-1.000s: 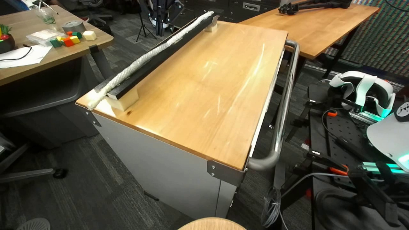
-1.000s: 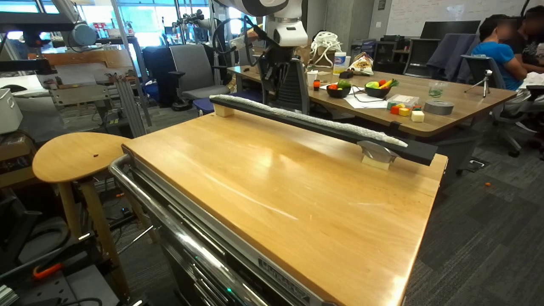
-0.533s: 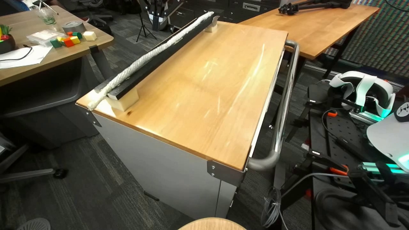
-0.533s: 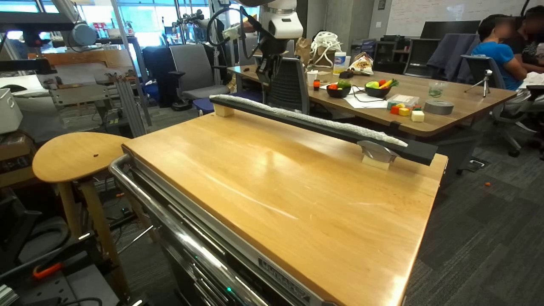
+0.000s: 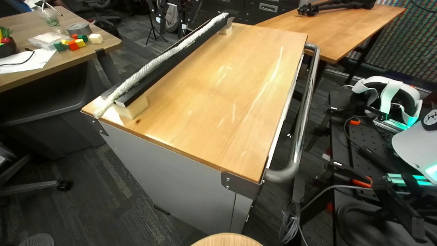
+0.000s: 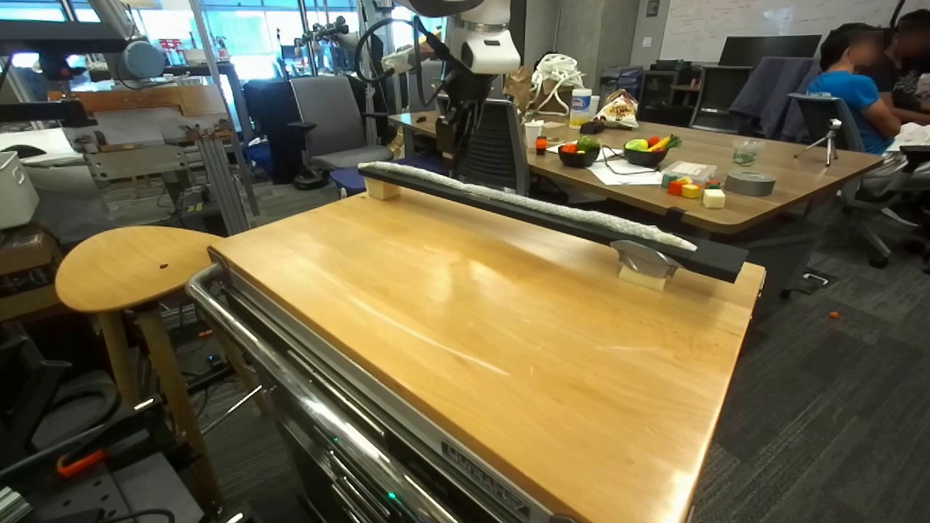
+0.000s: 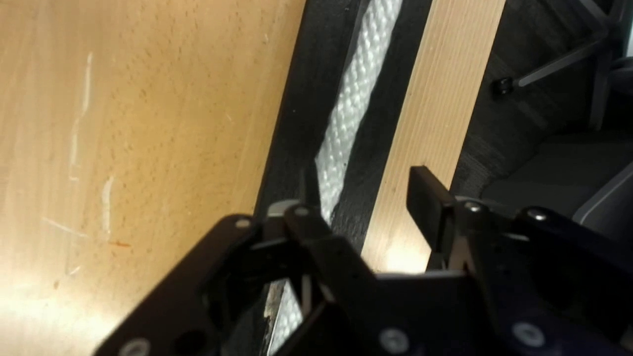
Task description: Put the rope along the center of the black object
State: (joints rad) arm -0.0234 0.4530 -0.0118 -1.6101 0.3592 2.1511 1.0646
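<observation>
In an exterior view the black rail (image 6: 719,258) held the white rope (image 6: 632,227) in its channel, along the far side of the worktop (image 6: 465,290); beyond it, two black bowls (image 6: 645,160) held colourful produce (image 6: 638,145). The rope's long axis followed the rail from far left to near right, its right end stopping short of the rail's. The fingers (image 7: 429,200) stood partway apart, gripping nothing.

Arm (image 6: 483,13) hangs in from the top in an exterior view, so only the low end fits in frame; wrist (image 6: 494,54) is upright-ish, gripper (image 7: 367,185) below it aiming pretty much straight down; in the wrist view the two fingers (image 7: 429,201) sit well apart; an exterior view catches them spread too, fingertips (image 5: 180,32) down, near the top edge.
</observation>
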